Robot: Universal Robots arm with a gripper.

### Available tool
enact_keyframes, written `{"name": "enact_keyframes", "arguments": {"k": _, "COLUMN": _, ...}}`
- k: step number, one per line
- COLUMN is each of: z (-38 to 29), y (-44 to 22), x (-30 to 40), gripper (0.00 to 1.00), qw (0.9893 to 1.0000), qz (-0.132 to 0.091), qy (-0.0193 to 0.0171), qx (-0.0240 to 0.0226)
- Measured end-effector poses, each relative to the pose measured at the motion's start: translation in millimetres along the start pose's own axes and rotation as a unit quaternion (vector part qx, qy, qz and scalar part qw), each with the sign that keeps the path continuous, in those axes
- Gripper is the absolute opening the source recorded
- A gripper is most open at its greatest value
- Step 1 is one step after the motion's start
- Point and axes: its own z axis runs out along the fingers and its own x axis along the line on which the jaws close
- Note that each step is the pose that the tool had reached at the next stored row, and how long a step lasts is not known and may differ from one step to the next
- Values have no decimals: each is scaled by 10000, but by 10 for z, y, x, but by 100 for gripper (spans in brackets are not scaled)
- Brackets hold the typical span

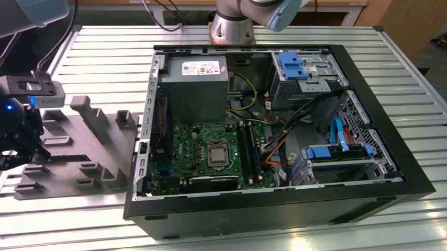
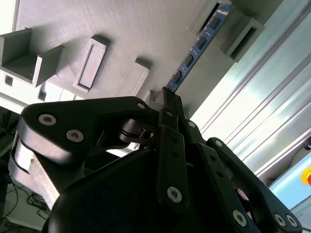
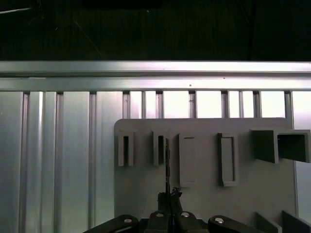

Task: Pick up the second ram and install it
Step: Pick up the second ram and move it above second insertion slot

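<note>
One open computer case (image 1: 279, 209) lies on one slatted bench (image 1: 104, 47). Inside are one grey power-supply box (image 1: 194, 86), one green motherboard (image 1: 188, 151), one processor socket (image 1: 218, 155) and two blue drive brackets (image 1: 292, 65) (image 1: 328, 152). Beside the case lies one grey fixture plate (image 1: 63, 125), over which the gripper holds one memory stick (image 2: 197, 46).

We find no text, number or sign that can be read. Well apart from the gripper (image 2: 165, 94), a white label (image 1: 199, 67) sits on top of the grey power supply box (image 1: 192, 91), its print too small to make out. The memory stick (image 2: 198, 47) between the gripper's tips shows no readable marking either.
</note>
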Motion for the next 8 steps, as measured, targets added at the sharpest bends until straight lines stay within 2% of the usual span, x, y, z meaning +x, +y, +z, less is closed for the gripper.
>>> {"name": "enact_keyframes", "arguments": {"k": 8, "z": -73, "y": 4, "x": -11, "gripper": 11, "qw": 10000, "qz": -1, "qy": -18, "qx": 0}}
